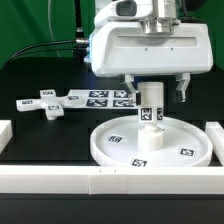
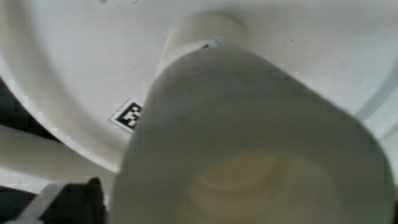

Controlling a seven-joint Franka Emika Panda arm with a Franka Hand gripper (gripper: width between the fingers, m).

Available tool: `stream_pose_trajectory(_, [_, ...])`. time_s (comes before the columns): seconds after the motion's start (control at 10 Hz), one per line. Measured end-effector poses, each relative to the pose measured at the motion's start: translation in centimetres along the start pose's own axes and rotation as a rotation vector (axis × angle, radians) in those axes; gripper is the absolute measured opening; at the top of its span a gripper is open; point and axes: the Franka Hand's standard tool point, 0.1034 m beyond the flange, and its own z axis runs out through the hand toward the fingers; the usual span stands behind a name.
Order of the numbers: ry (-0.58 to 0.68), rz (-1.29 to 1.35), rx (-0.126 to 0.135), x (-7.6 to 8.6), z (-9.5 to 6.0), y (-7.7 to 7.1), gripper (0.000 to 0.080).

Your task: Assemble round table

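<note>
The round disc (image 1: pixel 185 150) lies on the table near the front, and its rim and one tag show in the wrist view (image 2: pixel 71 70). The short cylinder leg (image 1: pixel 150 125) stands upright at the disc's centre. It fills the wrist view (image 2: pixel 249 130) as a blur. My gripper (image 1: pixel 154 94) hangs over the leg's top, its dark fingers (image 1: pixel 128 88) standing apart on either side with a gap to the leg, so it is open. One dark finger shows in the wrist view (image 2: pixel 68 200). The flat cross-shaped piece (image 1: pixel 45 103) lies at the exterior view's left.
The marker board (image 1: pixel 105 98) lies behind the disc. White border rails run along the front (image 1: pixel 60 182), the exterior view's left (image 1: pixel 4 132) and the exterior view's right (image 1: pixel 215 135). A green backdrop stands behind.
</note>
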Motion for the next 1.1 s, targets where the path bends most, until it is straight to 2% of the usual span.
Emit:
stream_pose_trajectory(0.2, [-0.014,-0.002,-0.001,0.4,-1.1,0.6,0.0649])
stream_pose_trajectory(0.4, [-0.023,-0.003,-0.004,1.7,-2.9,1.6,0.0649])
stream_pose_trajectory(0.6, [-0.029,-0.004,0.0,1.1,-2.2,1.3,0.0649])
stream_pose_trajectory(0.8, [-0.029,-0.004,0.0,1.1,-2.2,1.3,0.0649])
stream_pose_trajectory(1.0, [-0.052,-0.008,0.008,0.4,-1.8,1.1,0.0649])
stream_pose_trajectory(1.1, [-0.084,-0.009,0.024,0.2,-1.7,0.7,0.0649])
